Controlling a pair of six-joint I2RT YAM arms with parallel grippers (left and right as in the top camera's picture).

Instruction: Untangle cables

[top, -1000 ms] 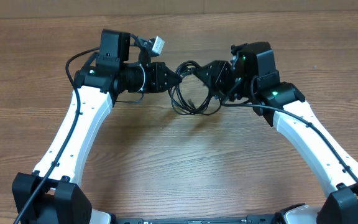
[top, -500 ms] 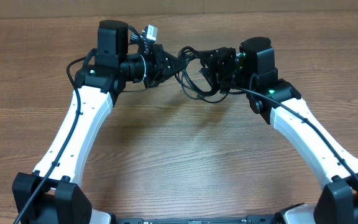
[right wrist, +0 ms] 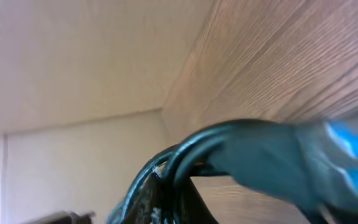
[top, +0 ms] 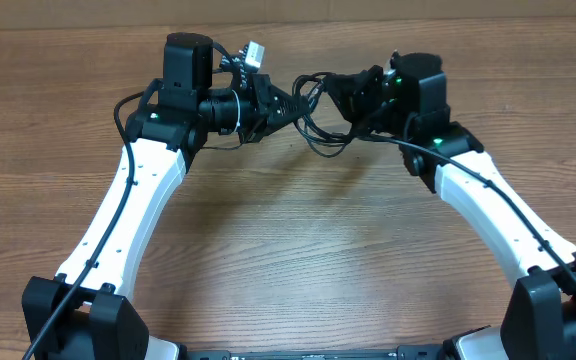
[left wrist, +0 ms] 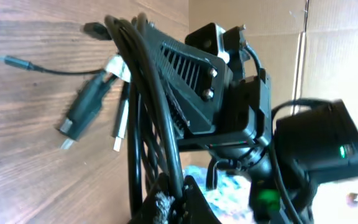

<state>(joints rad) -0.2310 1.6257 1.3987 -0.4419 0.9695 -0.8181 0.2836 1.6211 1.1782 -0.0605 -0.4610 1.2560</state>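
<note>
Two sets of jaws meet over the far middle of the desk (top: 298,250), and the cables (top: 315,128) hang bunched in the short gap between them. The left jaws are closed on the cables: in the left wrist view several black strands (left wrist: 143,93) run straight up out of the pinch. Loose plug ends (left wrist: 82,115), some silver-tipped, dangle to one side of those strands, clear of the grip.

The right jaws look closed on the same bundle. Their own view is blurred, but it shows a dark arc of cord (right wrist: 229,134) curving into the pinch.

The bundle's long axis lies along the line from one set of jaws to the other. Its slack loops sag off that line on the side nearer the robot's base. Neither arm is nearer, since each grips an end.

The next move probably depends on drawing the jaws apart along that axis. The risk is that the crossed loops cinch tighter instead of slipping free.
</note>
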